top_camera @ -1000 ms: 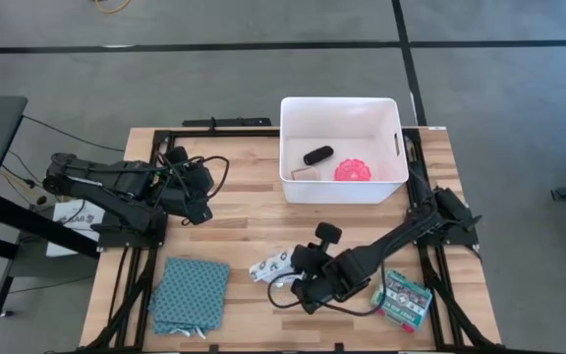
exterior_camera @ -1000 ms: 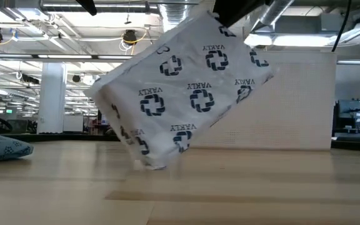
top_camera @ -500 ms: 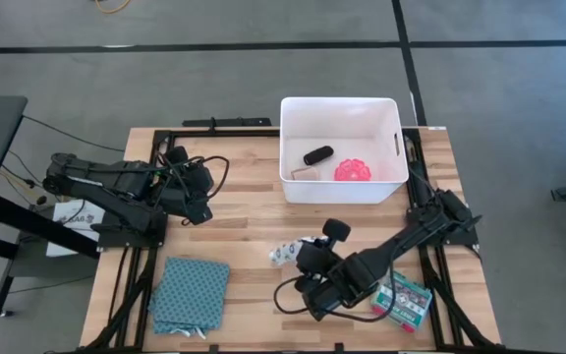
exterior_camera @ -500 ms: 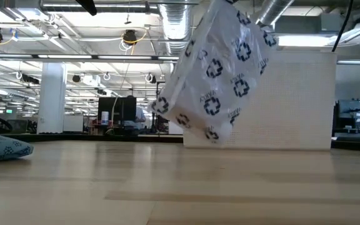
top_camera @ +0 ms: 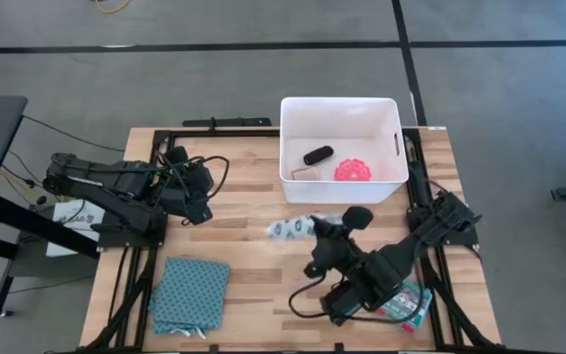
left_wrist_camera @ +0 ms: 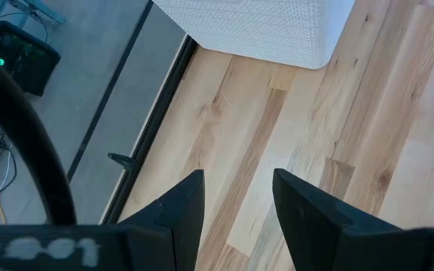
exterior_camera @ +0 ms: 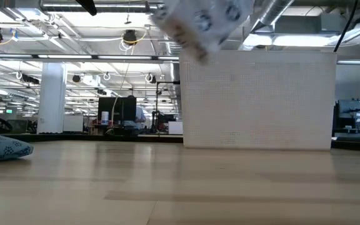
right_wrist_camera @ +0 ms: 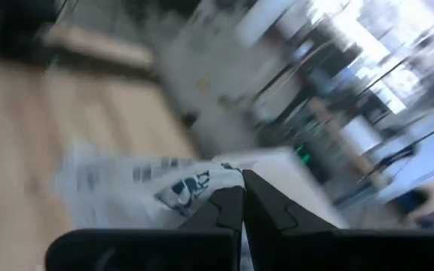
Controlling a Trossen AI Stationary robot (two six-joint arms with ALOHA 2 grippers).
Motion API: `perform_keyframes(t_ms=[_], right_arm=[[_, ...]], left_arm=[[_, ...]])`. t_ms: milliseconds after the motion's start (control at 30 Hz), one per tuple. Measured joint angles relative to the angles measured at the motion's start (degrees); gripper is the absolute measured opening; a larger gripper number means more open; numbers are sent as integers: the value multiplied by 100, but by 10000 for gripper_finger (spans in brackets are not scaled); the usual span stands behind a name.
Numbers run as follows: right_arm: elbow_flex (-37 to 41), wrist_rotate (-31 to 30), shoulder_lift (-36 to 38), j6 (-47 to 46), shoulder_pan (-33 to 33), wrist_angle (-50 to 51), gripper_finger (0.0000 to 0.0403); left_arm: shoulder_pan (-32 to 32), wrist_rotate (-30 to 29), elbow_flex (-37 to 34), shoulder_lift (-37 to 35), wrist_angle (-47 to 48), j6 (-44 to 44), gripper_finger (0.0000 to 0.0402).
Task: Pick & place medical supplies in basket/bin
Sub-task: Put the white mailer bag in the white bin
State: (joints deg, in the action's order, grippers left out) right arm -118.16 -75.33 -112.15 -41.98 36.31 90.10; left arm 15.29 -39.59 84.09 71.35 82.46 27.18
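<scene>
Right claw [top_camera: 314, 227] pinches my floppy white packet [top_camera: 291, 228] in the air near the tub [top_camera: 342, 108]; it might slip out and fall short

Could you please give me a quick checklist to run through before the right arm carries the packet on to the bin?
1. Grip: right gripper pinches the printed packet: ok.
2. Packet off the table: low view shows it well above the wood: ok.
3. Packet over the white bin: short of the near wall: not ok.
4. Room in bin: black cylinder, pink ball leave bare floor: ok.
5. Left gripper apart from the path: ok.
</scene>
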Motion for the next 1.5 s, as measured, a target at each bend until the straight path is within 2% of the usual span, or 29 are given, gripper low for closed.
perform_keyframes(t_ms=[100,233,300,500,600,767,900,1033,1333,1500], right_arm=[[-336,-644,135,930,-44,-90,0],[-798,-1446,282,1634,-209,-26,0],[-966,-1459,411,2015,-384,-83,0],[-1008,-1355,1023,2098,-1237,-35,0],[-1008,-700,1296,1784,-1835,-8,0],[-1008,1318,1507,1220,-3063,-4,0],[-1008,2475,1278,1350,-3839,-5,0],[-1002,3319,795,1473,-4403,-8,0],[-999,4222,-551,2340,-5212,-10,0],[-997,4363,-1059,2602,-5425,-9,0]], left_arm=[[0,0,0,0,0,0,148],[0,0,0,0,0,-2,148],[0,0,0,0,0,-13,148],[1,2,1,0,-2,-33,148],[2,2,0,0,-2,-35,148],[0,2,0,0,3,-38,148],[1,2,1,0,9,-96,148],[0,2,2,0,9,-96,148],[2,0,2,0,17,-101,148],[1,-1,1,0,88,-103,148]])
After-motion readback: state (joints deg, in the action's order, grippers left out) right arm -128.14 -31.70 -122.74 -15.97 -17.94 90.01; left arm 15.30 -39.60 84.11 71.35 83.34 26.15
